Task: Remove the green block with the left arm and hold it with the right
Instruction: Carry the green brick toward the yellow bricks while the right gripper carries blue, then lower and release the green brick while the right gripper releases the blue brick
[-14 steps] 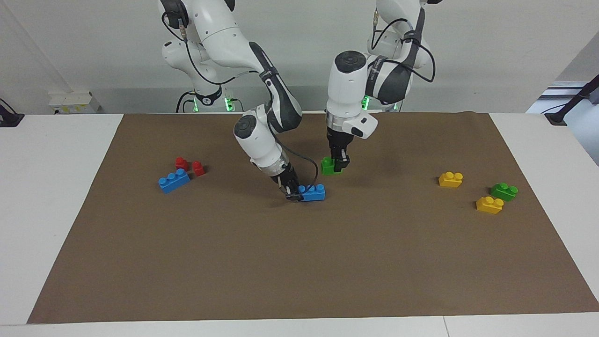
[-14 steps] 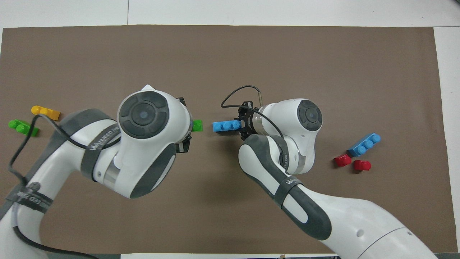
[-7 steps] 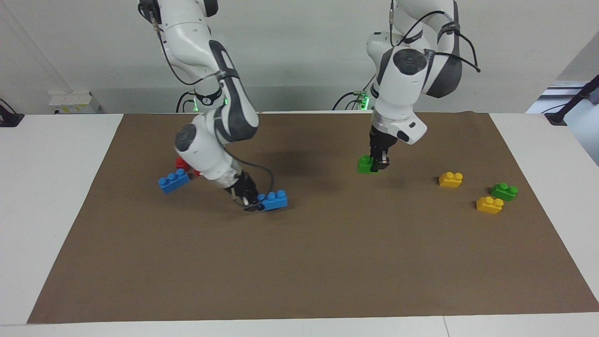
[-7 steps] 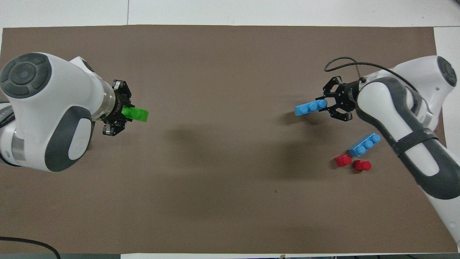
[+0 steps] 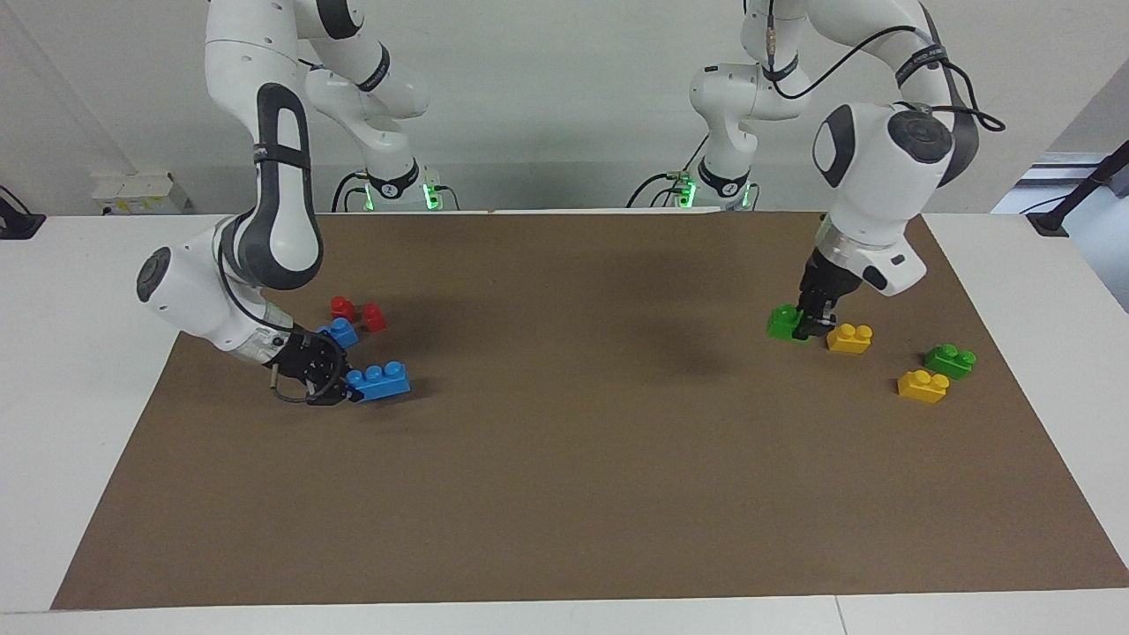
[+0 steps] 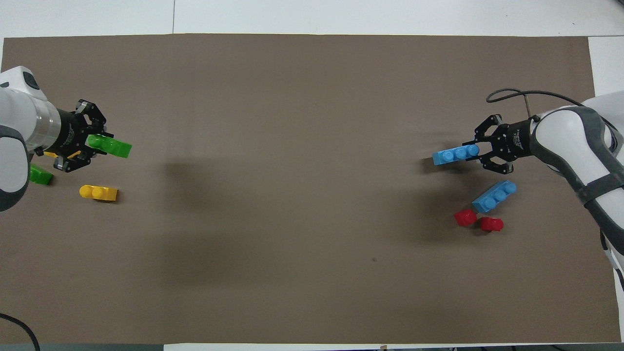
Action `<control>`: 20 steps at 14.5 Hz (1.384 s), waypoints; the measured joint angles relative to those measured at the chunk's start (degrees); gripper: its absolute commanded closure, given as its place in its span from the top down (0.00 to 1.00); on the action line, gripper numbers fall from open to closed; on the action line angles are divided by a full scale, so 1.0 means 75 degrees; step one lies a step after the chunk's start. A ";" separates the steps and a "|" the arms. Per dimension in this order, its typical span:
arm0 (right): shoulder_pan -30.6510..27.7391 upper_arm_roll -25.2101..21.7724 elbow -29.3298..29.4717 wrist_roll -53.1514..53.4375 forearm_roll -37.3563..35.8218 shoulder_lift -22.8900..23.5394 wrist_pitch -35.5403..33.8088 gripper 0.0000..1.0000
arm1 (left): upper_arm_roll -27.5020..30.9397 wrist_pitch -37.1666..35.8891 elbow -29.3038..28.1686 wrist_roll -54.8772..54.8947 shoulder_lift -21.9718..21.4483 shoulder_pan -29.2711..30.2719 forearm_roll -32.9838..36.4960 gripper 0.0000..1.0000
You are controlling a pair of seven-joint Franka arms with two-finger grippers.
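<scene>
The green block [image 5: 782, 322] is a lime-green two-stud brick. My left gripper [image 5: 808, 326] is shut on it and holds it high over the brown mat [image 5: 564, 494], with a yellow brick [image 5: 849, 338] on the mat below. In the overhead view the left gripper [image 6: 99, 146] grips one end of the green block [image 6: 114, 147]. My right gripper [image 5: 340, 388] is shut on a blue three-stud brick [image 5: 381, 380] and holds it low over the mat toward the right arm's end. It also shows in the overhead view, where the right gripper [image 6: 477, 151] holds the blue brick [image 6: 453, 155].
A second yellow brick [image 5: 923, 385] and a darker green brick [image 5: 950, 360] lie toward the left arm's end. A second blue brick [image 5: 340, 332] and two red pieces [image 5: 342, 307] [image 5: 374, 317] lie by the right gripper.
Both arms have swung apart from the middle. The left gripper carried the green block toward the left arm's end; the right gripper carried the blue brick toward the right arm's end.
</scene>
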 measured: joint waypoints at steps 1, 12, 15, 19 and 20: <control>-0.0049 0.0001 -0.0060 -0.0026 0.0000 0.0003 0.0090 0.00 | 0.0003 0.0227 -0.0002 0.0225 0.0193 0.0139 0.0000 0.00; -0.0124 0.0008 -0.0399 -0.0228 -0.0001 0.0014 0.0335 0.00 | -0.0056 0.1555 0.0281 0.1827 0.2057 0.0509 0.0108 0.00; -0.0167 0.0007 -0.0446 -0.0309 -0.0001 0.0014 0.0394 0.02 | -0.0075 0.1717 0.0314 0.1926 0.2224 0.0500 0.0120 0.31; -0.0167 0.0007 -0.0445 -0.0366 -0.0001 0.0014 0.0474 0.76 | -0.0084 0.1780 0.0314 0.2447 0.2229 0.0497 0.0122 1.00; -0.0167 0.0007 -0.0439 -0.0372 -0.0002 0.0011 0.0484 0.80 | -0.0084 0.1783 0.0314 0.2578 0.2229 0.0497 0.0123 1.00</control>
